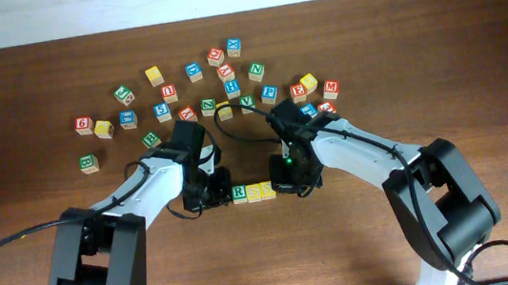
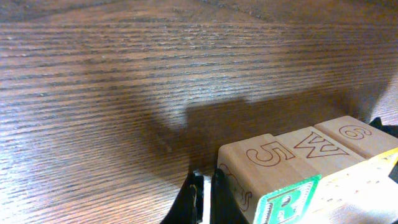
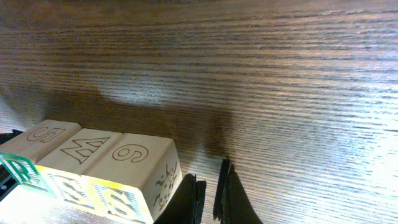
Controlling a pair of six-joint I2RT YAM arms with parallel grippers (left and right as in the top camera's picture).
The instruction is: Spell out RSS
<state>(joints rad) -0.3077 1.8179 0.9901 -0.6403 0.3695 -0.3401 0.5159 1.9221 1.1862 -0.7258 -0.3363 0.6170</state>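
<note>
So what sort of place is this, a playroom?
Most likely a robotics lab bench, not a playroom: two robot arms bend over a wooden table, with scattered alphabet blocks and a row of three between them.

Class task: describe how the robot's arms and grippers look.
Left arm and right arm: white shells between bulky black joints. Black cables loop at the wrists. The left gripper and right gripper are black with slim dark jaws; a green light glows by the right one.

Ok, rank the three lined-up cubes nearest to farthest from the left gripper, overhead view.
1. R cube, left end, beside the left gripper.
2. Middle S cube, centre of row.
3. Last S cube, right end, by the right gripper.
</note>
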